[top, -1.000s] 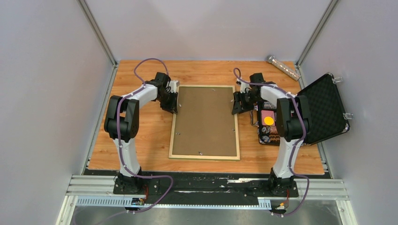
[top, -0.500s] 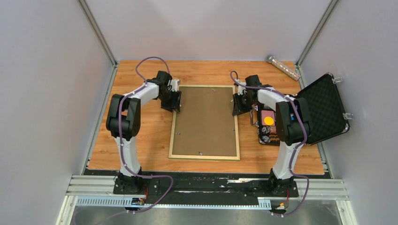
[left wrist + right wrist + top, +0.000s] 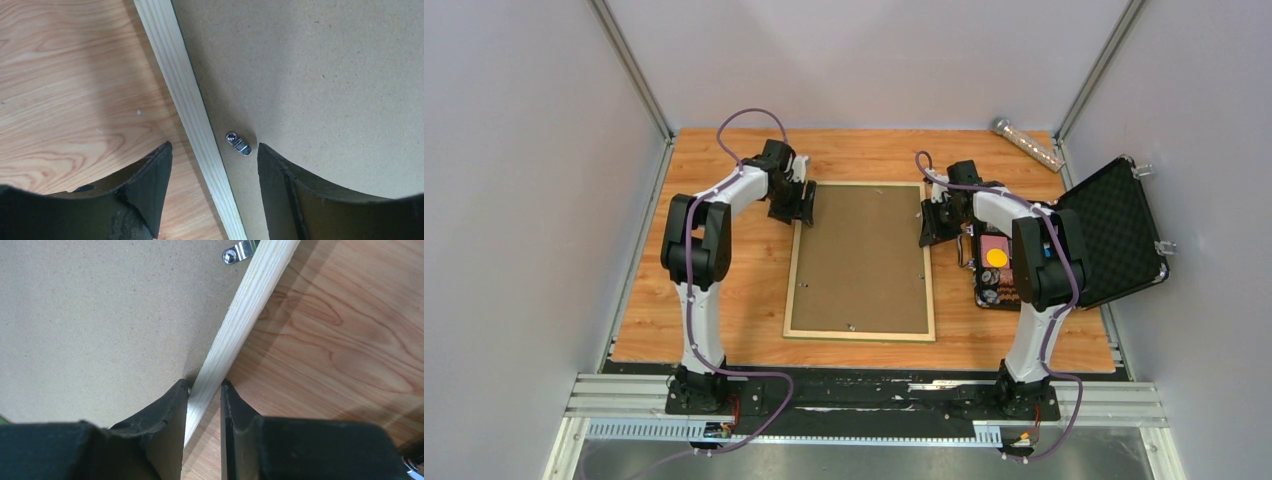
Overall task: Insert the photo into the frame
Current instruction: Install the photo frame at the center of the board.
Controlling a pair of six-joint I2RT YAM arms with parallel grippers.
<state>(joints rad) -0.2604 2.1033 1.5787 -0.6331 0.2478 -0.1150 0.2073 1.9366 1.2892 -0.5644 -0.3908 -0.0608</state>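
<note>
Top view: the frame lies back-up mid-surface, with a brown backing board inside it.
Left wrist: the left pincer gapes wide astride the frame's left rail, gripping nothing.
Right wrist: the right pincer pinches the frame's right rail.

The frame lies flat on the counter, in the middle of the top view, with its back side up. Its thin rails show pale wood. It is a tall rectangle, and its long sides run from bottom to top of the picture.
</note>
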